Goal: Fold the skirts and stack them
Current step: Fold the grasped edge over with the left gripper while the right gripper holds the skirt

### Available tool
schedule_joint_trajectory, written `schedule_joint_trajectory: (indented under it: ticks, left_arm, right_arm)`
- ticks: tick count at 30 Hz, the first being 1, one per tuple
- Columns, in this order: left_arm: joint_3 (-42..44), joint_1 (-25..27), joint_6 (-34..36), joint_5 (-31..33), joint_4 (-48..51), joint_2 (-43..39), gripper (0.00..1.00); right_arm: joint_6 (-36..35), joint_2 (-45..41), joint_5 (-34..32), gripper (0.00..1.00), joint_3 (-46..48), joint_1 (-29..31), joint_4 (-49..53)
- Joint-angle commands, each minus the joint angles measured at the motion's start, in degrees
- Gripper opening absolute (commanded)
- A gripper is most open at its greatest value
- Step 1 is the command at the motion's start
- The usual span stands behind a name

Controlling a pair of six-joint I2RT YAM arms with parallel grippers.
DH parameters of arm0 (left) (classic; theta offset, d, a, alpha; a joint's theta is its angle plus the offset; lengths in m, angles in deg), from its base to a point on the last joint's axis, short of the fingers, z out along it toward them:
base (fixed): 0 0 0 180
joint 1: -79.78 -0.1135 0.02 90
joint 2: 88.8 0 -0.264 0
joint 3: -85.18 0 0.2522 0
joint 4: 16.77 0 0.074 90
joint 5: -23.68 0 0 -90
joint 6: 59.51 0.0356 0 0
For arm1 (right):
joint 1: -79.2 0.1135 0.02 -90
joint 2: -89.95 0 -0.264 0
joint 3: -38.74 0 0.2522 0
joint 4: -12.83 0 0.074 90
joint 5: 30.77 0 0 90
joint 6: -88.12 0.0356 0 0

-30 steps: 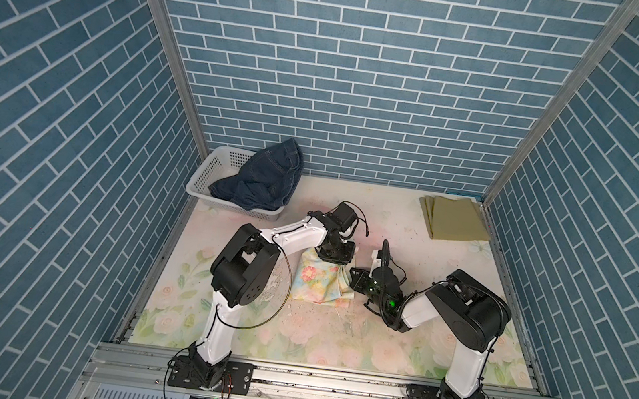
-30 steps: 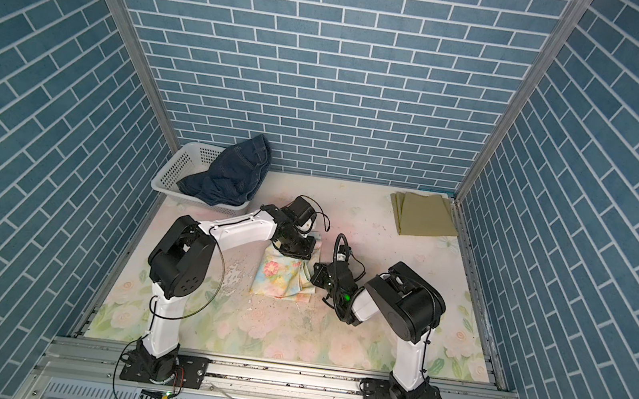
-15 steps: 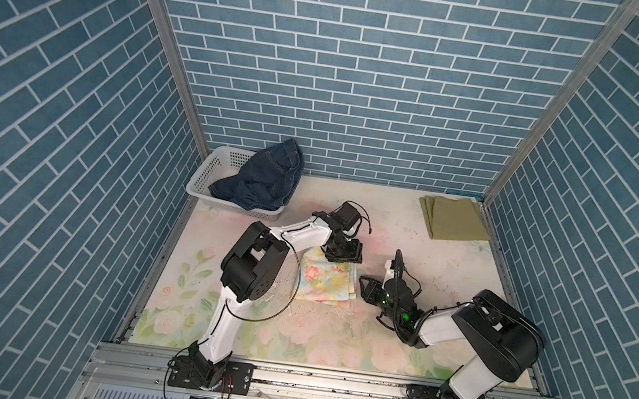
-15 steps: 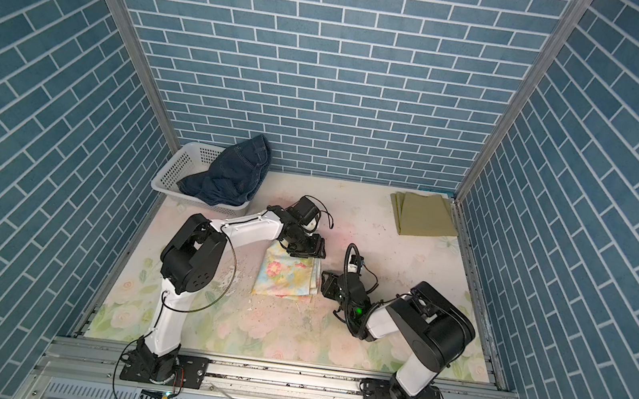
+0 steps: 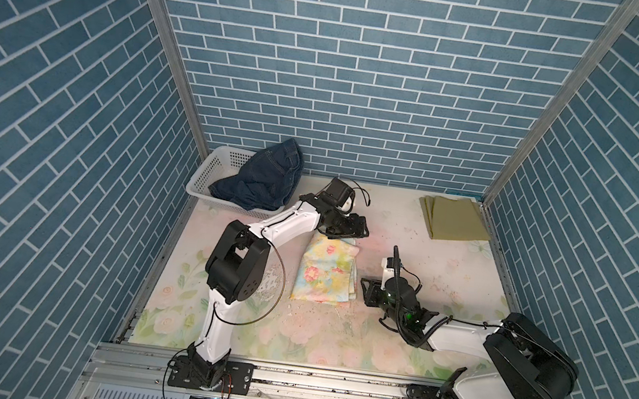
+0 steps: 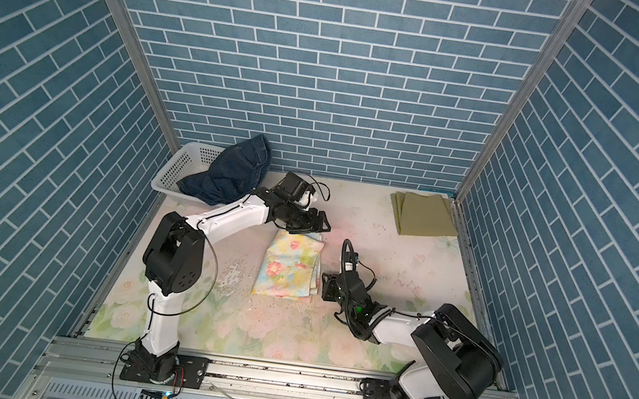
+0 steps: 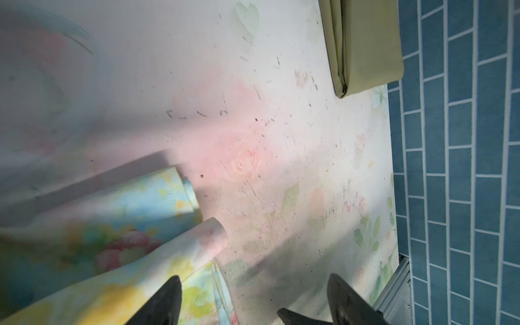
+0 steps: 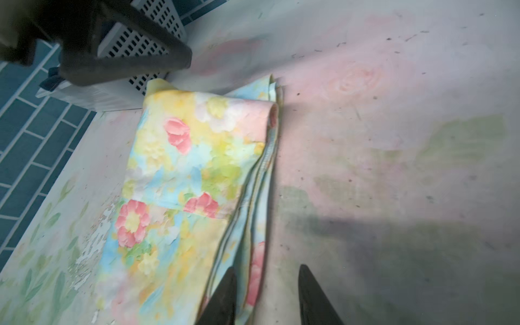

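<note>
Floral skirt (image 5: 327,271): pastel blue-yellow with pink flowers, folded into a narrow rectangle. It lies flat on the table (image 5: 409,237), mid-scene and just left of centre, long axis running near-to-far. Layered cloth edges run along its right side (image 8: 261,180), and the top layer at the far right corner curls into a loose roll (image 7: 208,239).

Olive skirt (image 5: 455,222): plain olive-green, folded flat and neat, in the far right corner beside the right wall. Fold layers show on its left edge.

Denim skirt (image 5: 265,181): dark blue, unfolded and crumpled. It is heaped in the white basket (image 5: 208,169) at far left, spilling over the basket's right rim.

All three lie well apart.
</note>
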Motion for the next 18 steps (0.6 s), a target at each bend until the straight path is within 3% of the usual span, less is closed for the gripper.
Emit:
schedule_joint_trajectory:
  ticks: [1, 12, 18]
  left_arm:
    - [2.37, -2.01, 0.65, -2.29, -1.64, -0.82, 0.81]
    - [10.22, -3.44, 1.41, -4.79, -10.65, -1.26, 0.81]
    - [13.05, -4.19, 2.31, -6.28, -18.56, 0.78, 0.81]
  right_arm:
    - [-3.6, 2.59, -0.21, 0.28, -5.14, 2.87, 0.74]
    - [-7.31, 7.56, -2.34, 0.23, -11.15, 8.11, 3.76]
    - [-8.99, 12.75, -0.32, 0.23, -10.18, 8.73, -1.69]
